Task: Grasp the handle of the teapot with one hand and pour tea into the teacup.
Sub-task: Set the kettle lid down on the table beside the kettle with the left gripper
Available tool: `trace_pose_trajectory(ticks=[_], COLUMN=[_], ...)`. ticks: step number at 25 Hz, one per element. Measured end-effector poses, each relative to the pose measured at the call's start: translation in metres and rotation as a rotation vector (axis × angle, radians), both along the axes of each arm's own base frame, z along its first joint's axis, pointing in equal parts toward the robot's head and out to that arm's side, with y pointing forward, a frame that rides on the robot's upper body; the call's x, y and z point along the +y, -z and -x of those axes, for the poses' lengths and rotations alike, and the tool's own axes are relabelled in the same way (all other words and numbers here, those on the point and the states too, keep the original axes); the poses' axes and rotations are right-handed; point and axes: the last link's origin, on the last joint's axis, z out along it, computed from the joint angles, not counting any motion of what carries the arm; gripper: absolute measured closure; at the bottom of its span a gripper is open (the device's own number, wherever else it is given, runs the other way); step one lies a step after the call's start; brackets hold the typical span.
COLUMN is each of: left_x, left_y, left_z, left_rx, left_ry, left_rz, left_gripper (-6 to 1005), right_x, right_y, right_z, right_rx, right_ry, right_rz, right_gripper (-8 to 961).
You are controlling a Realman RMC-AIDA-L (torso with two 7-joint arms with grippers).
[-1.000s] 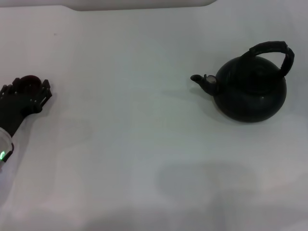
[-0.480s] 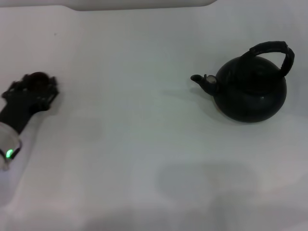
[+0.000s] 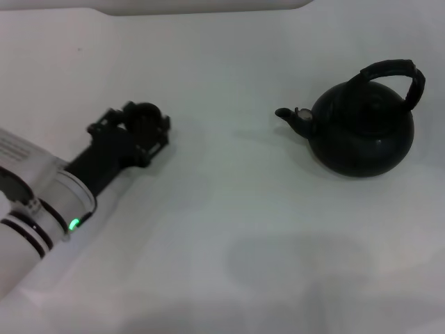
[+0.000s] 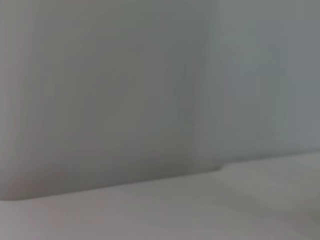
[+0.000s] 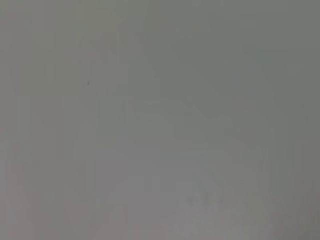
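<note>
The black round teapot [image 3: 361, 132] stands at the right of the white table in the head view. Its spout [image 3: 288, 115] points left and its arched ridged handle [image 3: 396, 73] rises over its top, leaning right. My left gripper [image 3: 144, 125] is at the left-middle of the table, well left of the spout. It is closed around the tiny dark round teacup [image 3: 147, 116]. My right gripper is out of view. Both wrist views show only blurred pale surfaces.
The white table [image 3: 222, 229] spreads between my left gripper and the teapot and in front of both. Its far edge [image 3: 208, 10] runs along the back. My left arm [image 3: 42, 209] reaches in from the front left.
My left gripper has moved right and slightly forward across the table with the teacup in it, towards the teapot. The teapot has not moved.
</note>
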Motion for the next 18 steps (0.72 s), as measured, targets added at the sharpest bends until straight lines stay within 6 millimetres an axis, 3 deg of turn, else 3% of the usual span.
trace_pose_trajectory(ticks=[8,18], left_x=[-0.024,-0.033], left_y=[0.023,0.025], left_z=[-0.008,-0.002], left_rx=[0.056,0.061], left_ry=[0.106,0.086], left_rz=[0.140,0.155], left_gripper=[296,297], right_x=[0.001,0.002], right_y=[-0.002,-0.003], right_z=[0.000,0.001], right_rx=[-0.006,-0.006], right_ry=[-0.001,-0.003], right_rz=[-0.003,-0.005], right_gripper=[212,212])
